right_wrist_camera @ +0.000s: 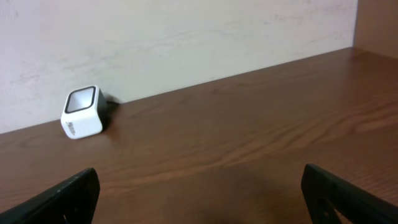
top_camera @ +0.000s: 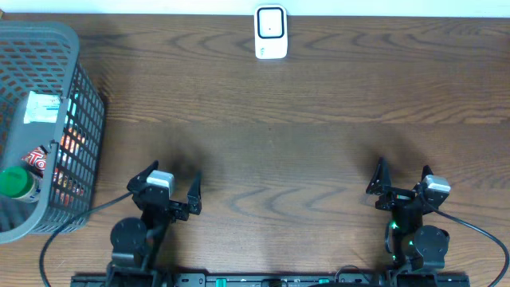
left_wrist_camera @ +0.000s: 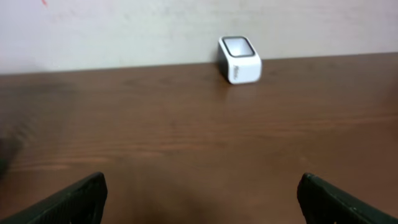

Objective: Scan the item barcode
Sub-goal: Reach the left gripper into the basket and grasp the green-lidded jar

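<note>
**A:** Where are the items to scan?

**B:** In the grey mesh basket at the left edge of the tabletop. I can see a green-capped bottle, a white packet and some red-printed packaging inside. No barcode is legible at this size.

**A:** And the scanner?

**B:** The white scanner stands at the far edge, about midway along, close to the pale wall. It is well apart from the basket. Its dark-rimmed pale window tilts upward.

**A:** What are the fingers doing?

**B:** The left fingers are spread wide with nothing between them. They are at the near side of the tabletop, just right of the basket's near corner. The right fingers are spread just as wide, also empty, at the near right.

**A:** Do the wrist cameras agree?

**B:** Yes. In each one the two dark tips show only at the bottom corners, with bare wood between them. The left wrist view has the scanner slightly right of centre. The right wrist view has it far off to the left.
</note>
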### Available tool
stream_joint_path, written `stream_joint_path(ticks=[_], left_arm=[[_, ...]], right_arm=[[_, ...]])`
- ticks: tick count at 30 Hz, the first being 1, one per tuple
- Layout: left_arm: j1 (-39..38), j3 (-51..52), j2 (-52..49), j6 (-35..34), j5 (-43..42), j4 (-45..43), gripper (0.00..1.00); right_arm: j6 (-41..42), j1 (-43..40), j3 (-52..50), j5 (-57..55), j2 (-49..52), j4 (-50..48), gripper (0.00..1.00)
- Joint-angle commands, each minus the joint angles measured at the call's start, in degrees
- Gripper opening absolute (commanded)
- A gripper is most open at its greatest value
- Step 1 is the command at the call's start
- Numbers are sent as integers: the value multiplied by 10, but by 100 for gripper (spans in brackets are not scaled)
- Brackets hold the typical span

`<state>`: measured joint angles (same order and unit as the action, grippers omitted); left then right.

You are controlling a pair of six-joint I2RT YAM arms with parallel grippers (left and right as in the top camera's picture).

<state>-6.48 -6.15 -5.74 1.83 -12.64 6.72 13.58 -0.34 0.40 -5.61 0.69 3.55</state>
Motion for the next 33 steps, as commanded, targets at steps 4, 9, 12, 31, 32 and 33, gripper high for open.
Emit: stream_joint_path(ticks=[4,9,12,31,32,33], left_arm=[[-2,-204,-156,-28,-28,75,98],[-3,-379,-306,-42,-120,195,98],[-2,-431,-365,-45,-206,261,98],[45,-678,-541,-120,-228,329,98],[52,-715,-555,-120,-184,365,98],[57,-751,-567,-119,-132,400,98]], right_arm=[[1,8,-1,-1,-3,1,99],[1,8,-1,-1,-3,1,99],[1,8,-1,-1,-3,1,99],[1,8,-1,-1,-3,1,99],[1,8,-1,-1,-3,1,99],[1,8,-1,-1,-3,1,99]])
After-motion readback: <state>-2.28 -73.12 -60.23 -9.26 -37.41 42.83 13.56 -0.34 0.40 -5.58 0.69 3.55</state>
